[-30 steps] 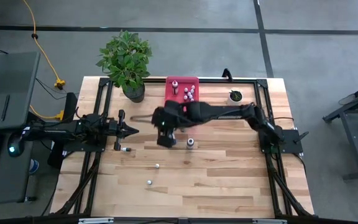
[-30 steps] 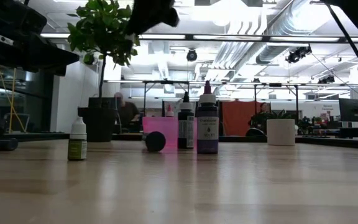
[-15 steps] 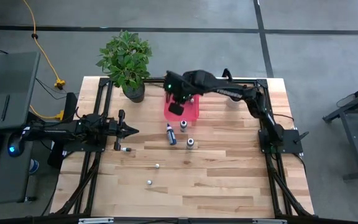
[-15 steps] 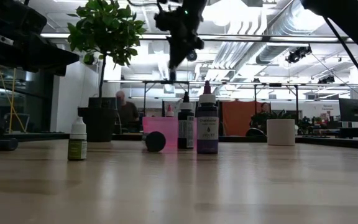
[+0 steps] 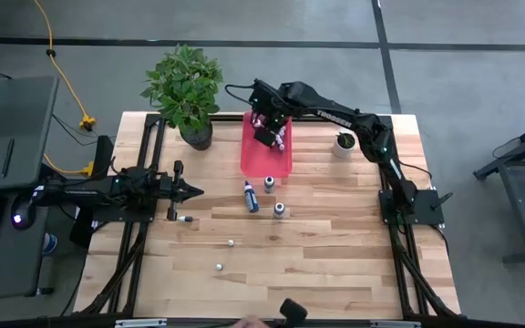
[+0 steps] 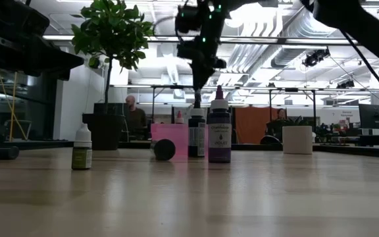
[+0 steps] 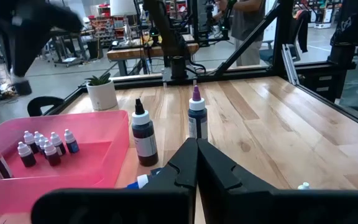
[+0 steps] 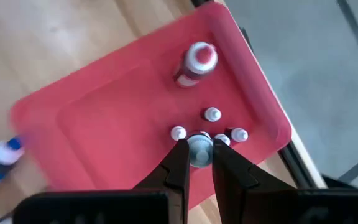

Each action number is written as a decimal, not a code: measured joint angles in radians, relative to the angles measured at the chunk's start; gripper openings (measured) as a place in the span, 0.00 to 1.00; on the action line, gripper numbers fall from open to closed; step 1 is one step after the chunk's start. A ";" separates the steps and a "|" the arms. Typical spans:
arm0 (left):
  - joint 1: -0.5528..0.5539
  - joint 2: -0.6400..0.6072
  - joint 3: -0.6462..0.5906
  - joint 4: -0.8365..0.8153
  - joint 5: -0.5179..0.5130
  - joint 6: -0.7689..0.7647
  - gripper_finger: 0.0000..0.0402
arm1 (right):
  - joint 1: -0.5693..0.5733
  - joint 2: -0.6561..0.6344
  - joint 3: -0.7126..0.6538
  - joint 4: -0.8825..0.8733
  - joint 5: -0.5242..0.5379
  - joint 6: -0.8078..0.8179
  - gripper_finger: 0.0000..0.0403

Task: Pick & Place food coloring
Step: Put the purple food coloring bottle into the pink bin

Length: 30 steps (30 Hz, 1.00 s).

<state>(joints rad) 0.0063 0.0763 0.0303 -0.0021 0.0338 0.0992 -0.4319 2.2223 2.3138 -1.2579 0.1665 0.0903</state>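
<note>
Right gripper [image 8: 196, 163], jaws clamped on a small bottle [image 8: 199, 148], hangs above the pink tray [image 8: 104, 124] for drop-off (left gripper [image 7: 197, 163] parked, jaws together).

A leafy plant [image 5: 185, 87] in a dark pot stands at the bench's [image 5: 335, 264] far left corner. A small white pot [image 5: 344, 143] sits near the far right. A yellow cable [image 5: 57, 64] crosses the floor.

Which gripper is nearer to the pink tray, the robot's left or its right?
Right. The right gripper hangs over the pink tray, shut on a small bottle. The left gripper waits off to the tray's side, above bare table.
</note>
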 joint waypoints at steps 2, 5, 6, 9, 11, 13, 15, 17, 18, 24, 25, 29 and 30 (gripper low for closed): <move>0.000 0.000 0.000 0.000 0.000 0.000 0.00 | -0.021 0.021 0.000 0.002 -0.028 0.017 0.09; 0.000 0.000 0.000 0.000 0.000 0.000 0.00 | -0.045 0.052 0.000 0.016 -0.046 0.047 0.09; 0.000 0.000 0.000 0.000 0.000 0.000 0.00 | -0.053 0.063 0.000 0.019 -0.053 0.061 0.09; 0.000 0.000 0.000 0.000 0.000 0.000 0.00 | -0.074 0.088 0.000 0.035 -0.077 0.105 0.09; 0.000 0.000 0.000 0.000 0.000 0.000 0.00 | -0.087 0.095 0.000 0.040 -0.085 0.136 0.09; 0.000 0.000 0.000 0.000 0.000 0.000 0.00 | -0.100 0.101 0.000 0.050 -0.083 0.163 0.09; 0.000 0.000 0.000 0.000 0.000 0.000 0.00 | -0.112 0.106 0.000 0.051 -0.069 0.179 0.09; 0.000 0.000 0.000 0.000 0.000 0.000 0.00 | -0.125 0.112 0.000 0.058 -0.060 0.194 0.09; 0.000 0.000 0.000 0.000 0.000 0.000 0.00 | -0.131 0.114 0.000 0.058 -0.059 0.200 0.09; 0.000 0.000 0.000 0.000 0.000 0.000 0.00 | -0.154 0.141 0.000 0.079 -0.060 0.227 0.09; 0.000 0.000 0.000 0.000 0.000 0.000 0.00 | -0.155 0.145 0.000 0.082 -0.060 0.228 0.09; 0.000 0.000 0.000 0.000 0.000 0.000 0.00 | -0.159 0.163 0.000 0.101 -0.059 0.249 0.09; 0.000 0.000 0.000 0.000 0.000 0.000 0.00 | -0.160 0.168 0.000 0.108 -0.061 0.250 0.09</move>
<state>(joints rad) 0.0060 0.0765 0.0303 -0.0021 0.0338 0.0991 -0.5921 2.3905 2.3135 -1.1503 0.1050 0.3402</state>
